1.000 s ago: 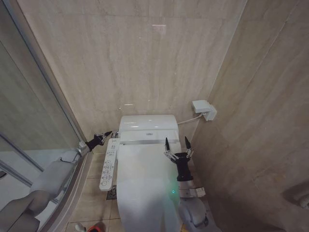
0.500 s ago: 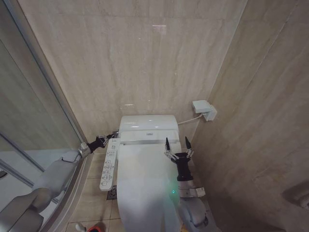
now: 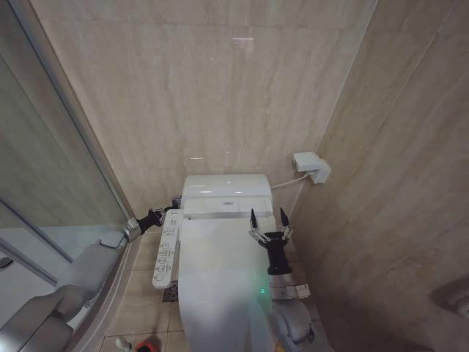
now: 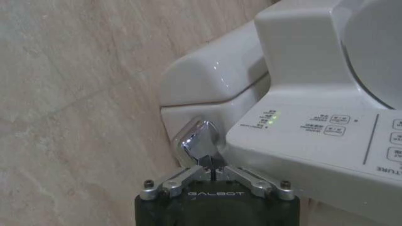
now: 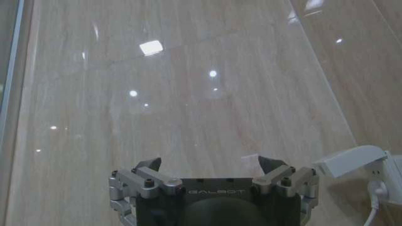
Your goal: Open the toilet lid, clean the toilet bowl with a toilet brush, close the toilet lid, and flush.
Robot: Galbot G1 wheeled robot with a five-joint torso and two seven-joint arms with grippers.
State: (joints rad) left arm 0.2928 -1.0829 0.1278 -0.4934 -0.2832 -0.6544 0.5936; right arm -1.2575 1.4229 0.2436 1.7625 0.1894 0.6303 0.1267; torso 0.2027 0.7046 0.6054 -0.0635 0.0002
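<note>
Toilet lid: closed flat over the toilet bowl, lying below and just left of the right gripper's fingertips.
Control panel: beside the lid, just past the left fingertips.
Right gripper: upright above the lid's right edge, fingers spread wide, holding nothing.
Left gripper: fingers drawn narrow, tips touching the chrome flush lever on the tank's side.
</note>
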